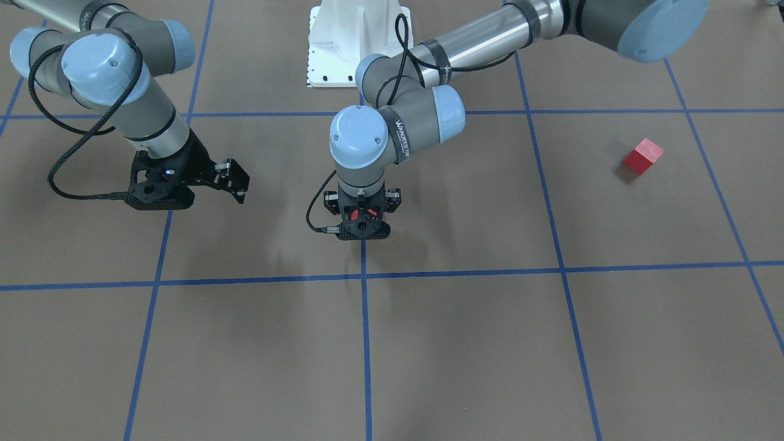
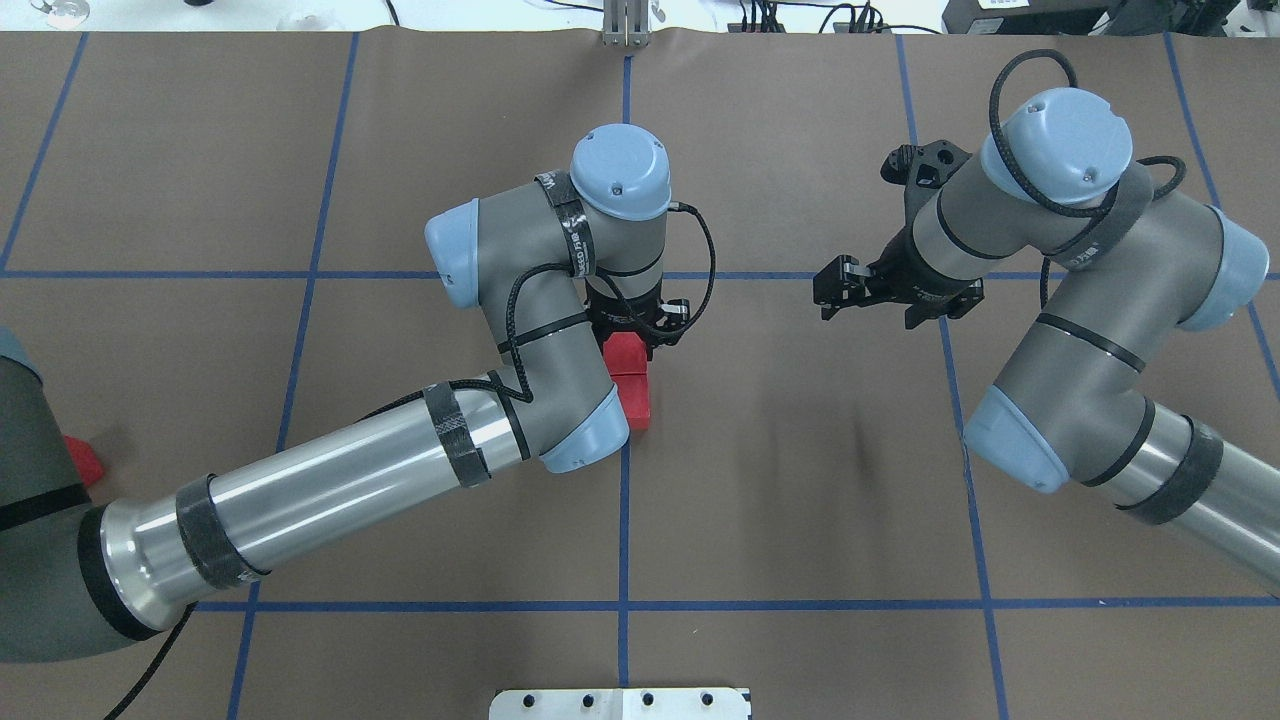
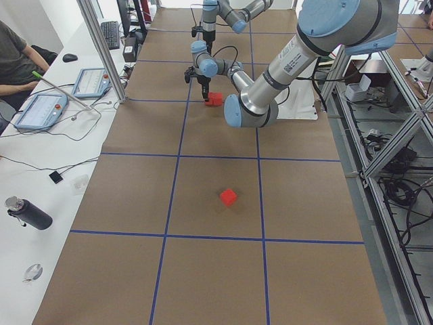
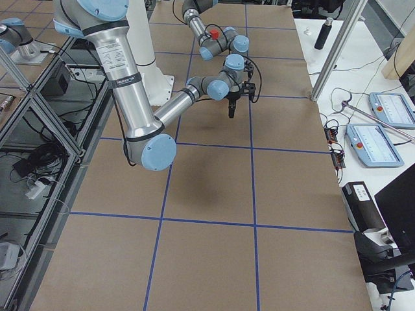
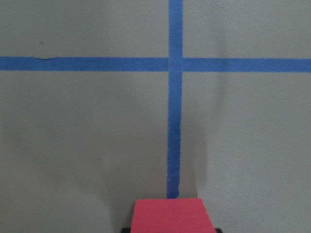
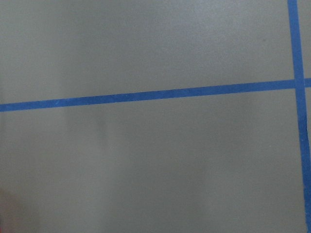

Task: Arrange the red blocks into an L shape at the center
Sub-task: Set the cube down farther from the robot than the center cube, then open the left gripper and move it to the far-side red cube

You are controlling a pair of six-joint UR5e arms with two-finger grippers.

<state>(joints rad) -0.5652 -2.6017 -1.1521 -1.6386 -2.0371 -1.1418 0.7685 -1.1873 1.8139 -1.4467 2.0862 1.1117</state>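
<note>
My left gripper (image 1: 362, 215) stands upright at the table's centre, shut on a red block (image 5: 167, 216) held low over the brown surface, just beside a blue grid line. This block also shows in the overhead view (image 2: 627, 355). A second red block (image 2: 638, 402) lies on the table right against it, on the robot's side. The third red block (image 1: 642, 156) lies alone far out on my left side; it also shows in the exterior left view (image 3: 229, 197). My right gripper (image 1: 236, 182) is open and empty, hovering one grid square to the right of centre.
The table is brown paper with a blue tape grid (image 1: 365, 275). The white robot base plate (image 1: 343, 55) sits at the robot's edge. An operator's desk with tablets (image 3: 40, 108) and a bottle (image 3: 27, 213) runs along the far side.
</note>
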